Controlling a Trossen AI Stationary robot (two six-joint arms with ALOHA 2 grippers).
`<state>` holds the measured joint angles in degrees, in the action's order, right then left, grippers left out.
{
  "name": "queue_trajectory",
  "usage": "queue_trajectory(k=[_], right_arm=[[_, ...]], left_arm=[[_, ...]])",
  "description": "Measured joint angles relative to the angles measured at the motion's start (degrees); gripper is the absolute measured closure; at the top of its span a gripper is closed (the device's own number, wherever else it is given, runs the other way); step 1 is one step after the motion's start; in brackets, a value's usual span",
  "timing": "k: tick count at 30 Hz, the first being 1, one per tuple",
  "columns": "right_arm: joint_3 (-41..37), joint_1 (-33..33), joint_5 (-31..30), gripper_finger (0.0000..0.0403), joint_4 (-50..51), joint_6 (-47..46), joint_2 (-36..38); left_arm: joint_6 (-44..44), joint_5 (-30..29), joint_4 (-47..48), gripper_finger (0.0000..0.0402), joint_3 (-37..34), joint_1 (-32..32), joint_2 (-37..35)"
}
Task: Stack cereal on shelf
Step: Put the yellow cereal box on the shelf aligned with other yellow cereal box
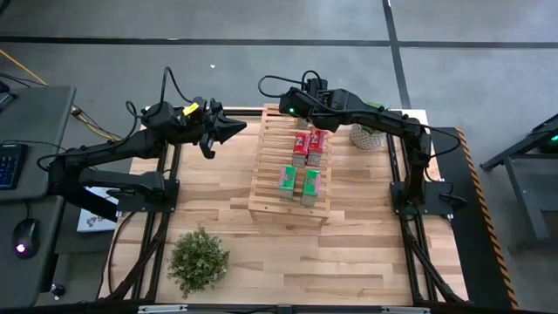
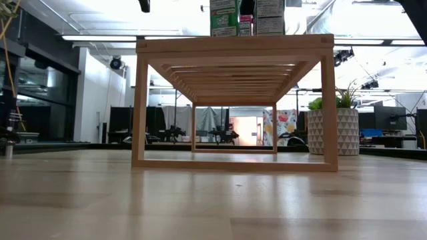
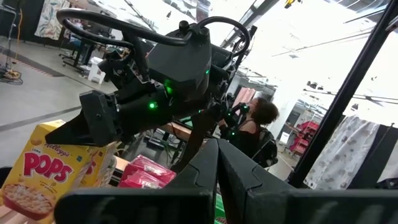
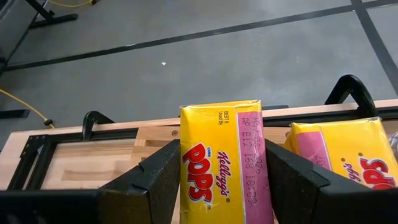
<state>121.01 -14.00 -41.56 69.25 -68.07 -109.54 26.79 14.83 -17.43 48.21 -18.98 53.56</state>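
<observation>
Cereal boxes (image 1: 304, 166) atop shelf (image 1: 270, 187) (six)

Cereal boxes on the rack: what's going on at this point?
The right gripper is at the far end of the wooden rack, its fingers either side of a yellow cereal box standing beside a second yellow box. Whether it grips or has let go is unclear. Two pink-red boxes and two green boxes already stand on the rack. The left gripper hangs shut beside the rack, holding nothing.
</observation>
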Motion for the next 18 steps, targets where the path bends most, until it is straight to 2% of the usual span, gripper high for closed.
queue_trajectory(k=[5, 18], right_arm=[[0.0, 0.0, 0.1, 0.0199, 0.0, 0.0, 0.0], [0.0, 0.1, 0.7, 0.0151, 0.0, 0.0, 0.0]], left_arm=[[0.0, 0.0, 0.0, 0.0402, 0.0, 0.0, 0.0], [0.0, 0.0, 0.0, 0.0402, 0.0, 0.0, 0.0]])
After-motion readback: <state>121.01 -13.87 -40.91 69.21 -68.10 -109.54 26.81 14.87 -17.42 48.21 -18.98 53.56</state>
